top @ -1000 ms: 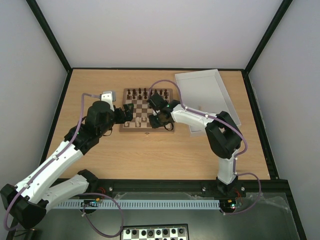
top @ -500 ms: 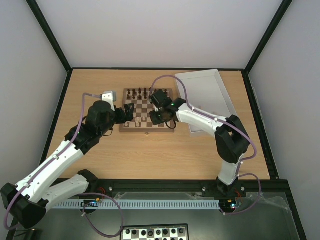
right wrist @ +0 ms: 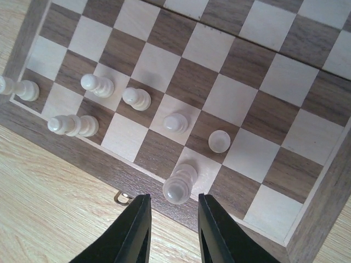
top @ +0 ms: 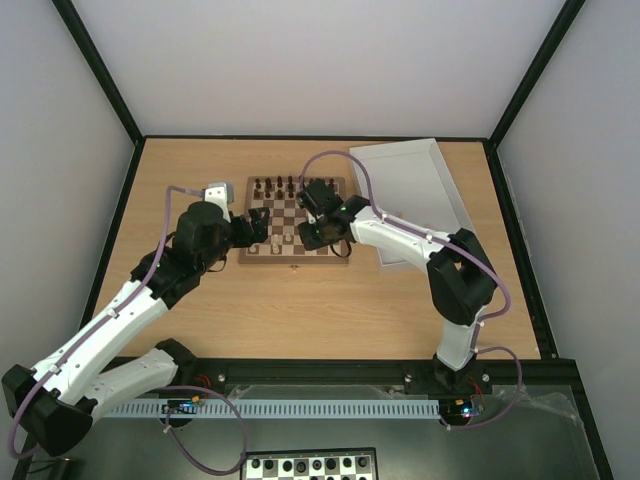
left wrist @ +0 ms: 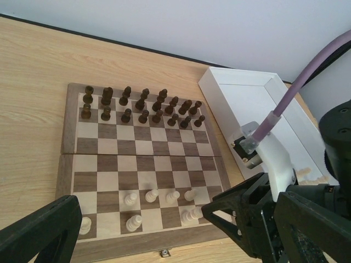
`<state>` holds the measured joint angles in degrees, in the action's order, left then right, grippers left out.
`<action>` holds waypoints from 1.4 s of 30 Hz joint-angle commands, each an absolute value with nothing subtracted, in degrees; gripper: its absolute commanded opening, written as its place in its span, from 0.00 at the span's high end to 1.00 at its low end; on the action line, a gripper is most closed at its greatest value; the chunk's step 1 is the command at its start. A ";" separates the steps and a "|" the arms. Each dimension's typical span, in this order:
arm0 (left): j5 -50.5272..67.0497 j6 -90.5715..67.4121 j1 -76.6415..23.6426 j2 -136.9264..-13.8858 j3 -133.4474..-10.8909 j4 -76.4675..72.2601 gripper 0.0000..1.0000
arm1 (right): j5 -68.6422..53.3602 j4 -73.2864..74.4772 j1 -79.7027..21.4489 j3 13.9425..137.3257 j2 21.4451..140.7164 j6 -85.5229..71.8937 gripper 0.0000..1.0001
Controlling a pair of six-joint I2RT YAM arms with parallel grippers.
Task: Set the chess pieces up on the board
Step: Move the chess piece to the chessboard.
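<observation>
The wooden board (top: 295,218) lies at mid-table, with dark pieces on its far rows. Several cream pieces (left wrist: 151,194) stand on the two near rows. My right gripper (right wrist: 173,219) hovers over the board's near right edge, open. A cream piece (right wrist: 180,183) stands free on a light near-row square just beyond its fingertips, and a pawn (right wrist: 219,141) stands beside it. In the top view the right gripper (top: 314,234) is over that corner. My left gripper (left wrist: 170,241) is wide open and empty at the board's near left edge (top: 257,231).
A white tray (top: 425,165) lies right of the board, with a few cream pieces (left wrist: 308,174) at its near end. A small metal clasp (right wrist: 124,198) sits on the board's near edge. A black-and-white board (top: 310,465) lies below the arm bases.
The right arm's elbow swung to the right and its gripper shifted slightly over the board's near right corner. The left arm stayed put.
</observation>
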<state>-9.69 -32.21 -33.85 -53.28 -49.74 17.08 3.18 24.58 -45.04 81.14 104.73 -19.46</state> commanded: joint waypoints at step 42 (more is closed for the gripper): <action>-10.82 -32.68 -34.10 -54.46 -49.48 15.61 0.00 | -3.25 26.81 -46.00 85.86 110.63 -18.37 0.92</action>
<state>-10.41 -32.42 -33.85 -54.22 -49.74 17.02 -1.93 25.39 -45.47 84.03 110.37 -18.61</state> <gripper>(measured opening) 0.995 0.115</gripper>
